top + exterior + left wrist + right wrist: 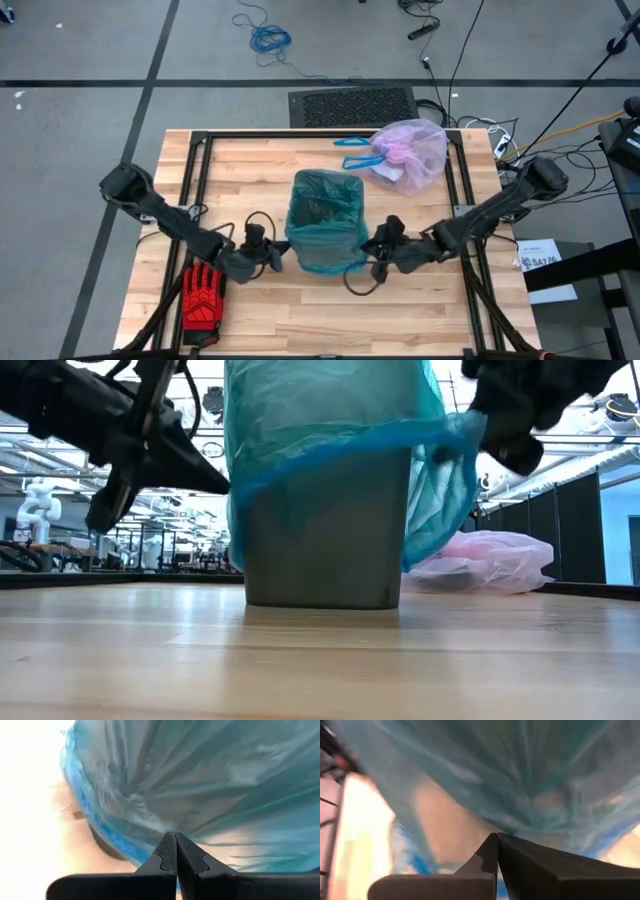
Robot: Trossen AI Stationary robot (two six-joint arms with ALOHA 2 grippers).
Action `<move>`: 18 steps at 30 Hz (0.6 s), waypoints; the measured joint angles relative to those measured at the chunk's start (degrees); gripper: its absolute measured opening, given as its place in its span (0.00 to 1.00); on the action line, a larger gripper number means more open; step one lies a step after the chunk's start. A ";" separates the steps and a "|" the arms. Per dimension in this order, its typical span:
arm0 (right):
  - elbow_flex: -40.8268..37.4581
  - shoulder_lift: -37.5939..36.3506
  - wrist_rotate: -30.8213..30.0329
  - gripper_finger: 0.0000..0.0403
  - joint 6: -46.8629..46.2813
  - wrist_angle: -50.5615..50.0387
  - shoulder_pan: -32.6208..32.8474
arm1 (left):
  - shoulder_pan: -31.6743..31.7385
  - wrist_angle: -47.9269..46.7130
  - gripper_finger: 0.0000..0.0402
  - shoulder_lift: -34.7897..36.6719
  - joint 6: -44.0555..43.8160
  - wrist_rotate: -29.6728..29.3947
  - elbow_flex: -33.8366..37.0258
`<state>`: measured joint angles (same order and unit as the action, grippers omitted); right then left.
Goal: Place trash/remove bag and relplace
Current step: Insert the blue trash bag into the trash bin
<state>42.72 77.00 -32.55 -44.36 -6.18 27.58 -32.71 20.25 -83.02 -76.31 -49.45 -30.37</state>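
Wooden table (270, 310), bag (410, 155) — beyond right end effector (372, 247)

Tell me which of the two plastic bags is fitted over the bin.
The teal-blue bag, draped over the bin's rim between both hands; the pink bag lies bunched on the table's far side.

Lined bin (325, 235) blocks centre; near table edge (330, 325) free.

Pink bag off the bin, lying on the table

The thin translucent pink-lavender plastic bag (410, 152) lies bunched and bulging at the wooden table's far right, close beside the teal-lined bin; its contents cannot be made out.
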 joint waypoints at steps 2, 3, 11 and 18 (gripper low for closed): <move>0.00 2.31 2.48 0.00 0.03 0.04 -1.61 | 0.06 0.68 0.00 -1.38 -0.86 0.02 0.00; 0.00 3.63 4.21 0.00 0.02 0.11 -2.43 | 0.07 0.64 0.00 -1.93 -1.34 0.02 0.00; -0.02 3.76 11.74 0.00 -0.07 -0.13 0.01 | 0.07 -0.39 0.00 -2.98 -2.84 -0.11 0.00; 5.35 -15.17 11.54 0.00 -1.69 -13.15 5.29 | 0.07 -0.20 0.00 -2.85 -2.91 -0.37 0.00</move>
<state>48.07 61.84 -21.02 -46.05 -19.33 32.88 -32.64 20.05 -85.88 -79.23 -49.82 -30.37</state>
